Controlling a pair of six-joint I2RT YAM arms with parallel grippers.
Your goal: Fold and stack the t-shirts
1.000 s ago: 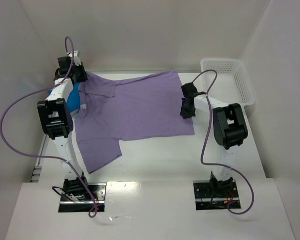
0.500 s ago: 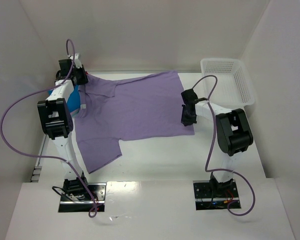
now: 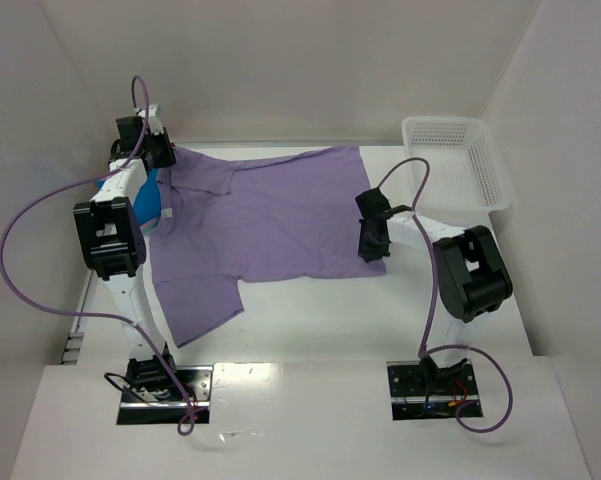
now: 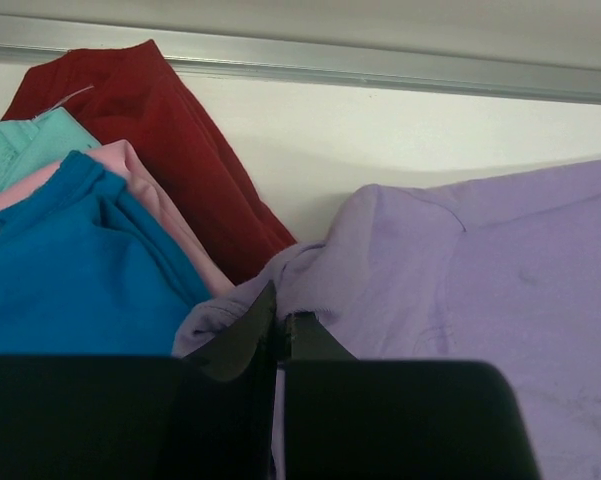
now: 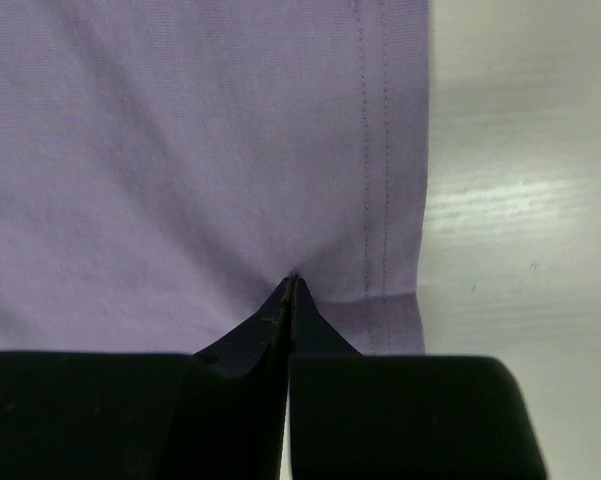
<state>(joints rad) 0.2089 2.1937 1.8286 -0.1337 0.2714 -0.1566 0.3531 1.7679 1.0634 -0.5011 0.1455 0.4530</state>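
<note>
– where does the lavender t-shirt (image 3: pixel 280 215) lie?
– spread on the surface (image 3: pixel 310 315), mid-scene. left gripper (image 4: pixel 282 320) clenched on its far left shoulder, just beside the folded blue t-shirt (image 4: pixel 70 270), pink t-shirt (image 4: pixel 132 165) and red t-shirt (image 4: pixel 160 110).
– right gripper (image 5: pixel 291 287)?
– clenched on cloth just inside the right hem, near corner.

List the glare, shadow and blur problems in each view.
Top view: a white glare patch sits on the near part of the glossy table. Left wrist view: the left tool is a featureless black mass. Right wrist view: the hem stitching of the purple shirt is sharp, a bright sheen streaks the table, and the right tool is black too.
</note>
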